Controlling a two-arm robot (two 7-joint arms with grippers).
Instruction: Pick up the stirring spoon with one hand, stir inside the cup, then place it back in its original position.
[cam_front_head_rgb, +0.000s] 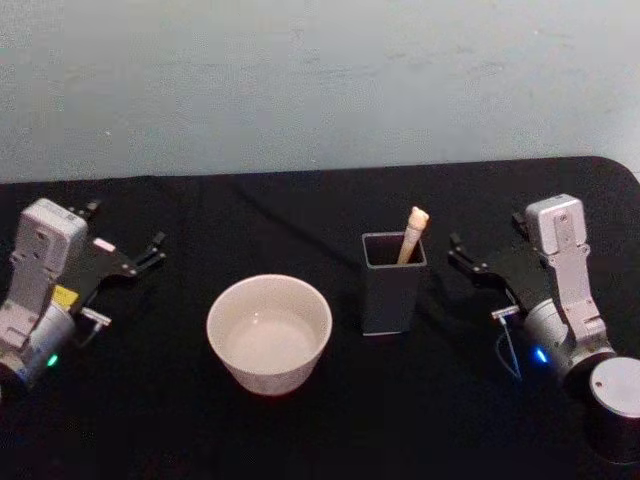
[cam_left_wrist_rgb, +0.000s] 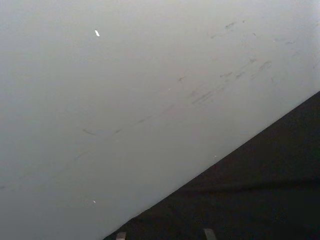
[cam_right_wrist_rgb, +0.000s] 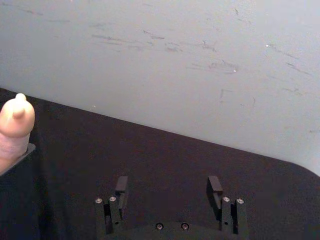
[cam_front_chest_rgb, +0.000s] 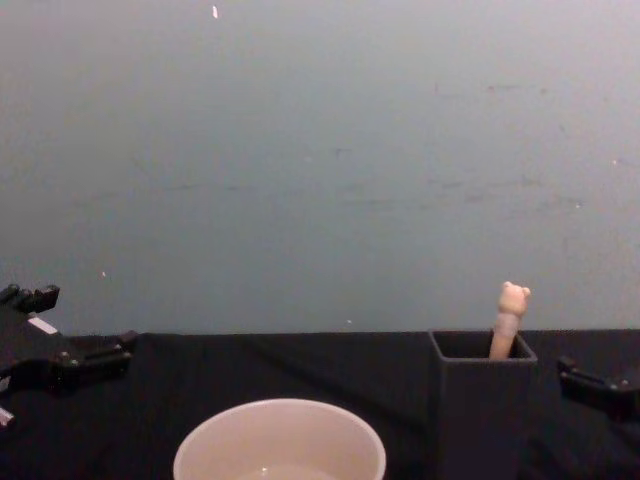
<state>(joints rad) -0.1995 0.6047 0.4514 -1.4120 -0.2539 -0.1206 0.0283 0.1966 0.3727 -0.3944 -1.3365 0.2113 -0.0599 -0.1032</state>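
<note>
- The stirring spoon (cam_front_head_rgb: 413, 233) stands in the dark square holder (cam_front_head_rgb: 392, 292), just right of centre in the head view. Its beige handle leans against the holder's right-hand rim and pokes out above it.
- From the chest view the small bear head of the spoon (cam_front_chest_rgb: 511, 318) rises above the holder (cam_front_chest_rgb: 482, 405) at the lower right of the frame. The spoon's bowl is hidden down inside.
- The cup (cam_front_head_rgb: 269, 333) sits at lower centre of the head view, just left of the holder and apart from it. I cannot make out anything in it.
- The right gripper (cam_front_head_rgb: 460, 252) rests on the black table (cam_front_head_rgb: 300, 215) at the right of the frame, near the holder but not touching it. In the right wrist view its fingers (cam_right_wrist_rgb: 215, 186) are spread, with nothing between them.
- The left gripper (cam_front_head_rgb: 152, 250) lies at the left edge of the head view, well apart from the cup. Its jaws are spread.
</note>
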